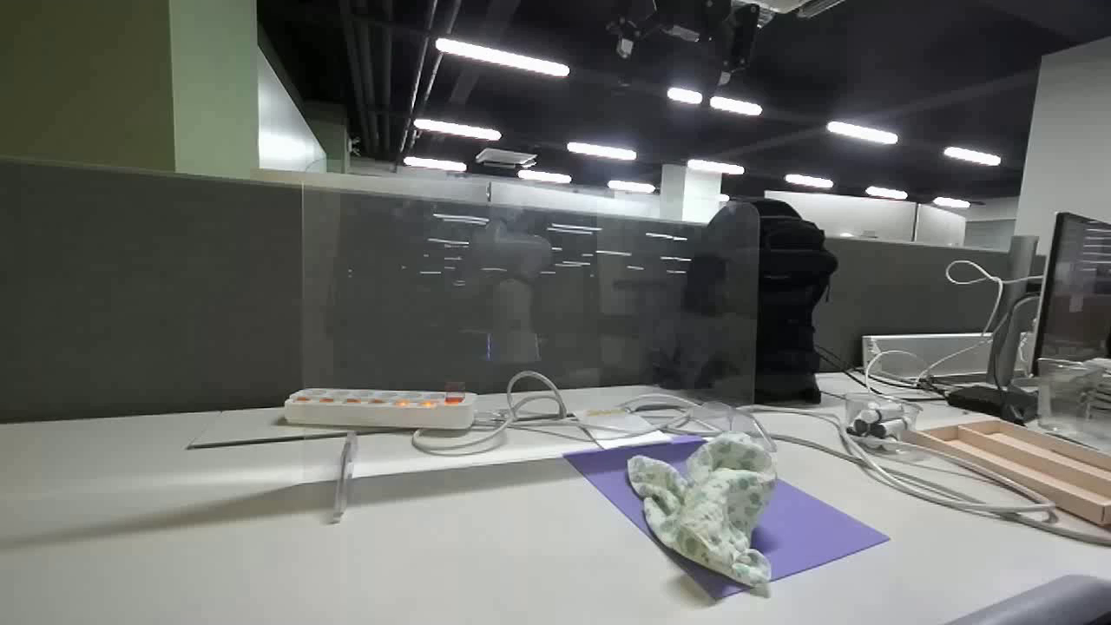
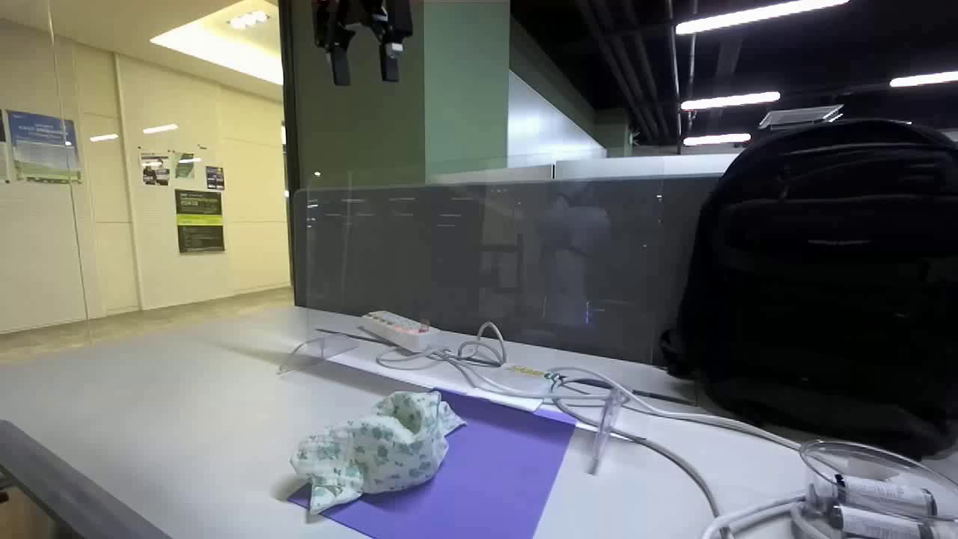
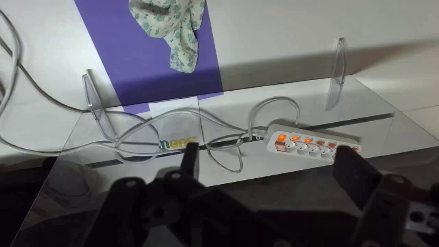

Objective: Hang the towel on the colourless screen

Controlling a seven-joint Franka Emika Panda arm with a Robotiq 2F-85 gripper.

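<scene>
Gripper [image 2: 365, 72] hangs high above the desk [image 1: 434, 564], its fingers [image 3: 355, 175] spread well apart and holding nothing. In both exterior views it shows higher than the top edge of the colourless screen [image 2: 449, 254], which stands upright. Far below it, the towel [image 2: 378, 449] lies crumpled, mostly on a purple sheet [image 1: 820, 529], in front of the screen. In the wrist view the towel is cut off by the top edge while the fingers are at the bottom; a power strip [image 3: 312, 145], across the screen from the towel, shows nearer their tips.
</scene>
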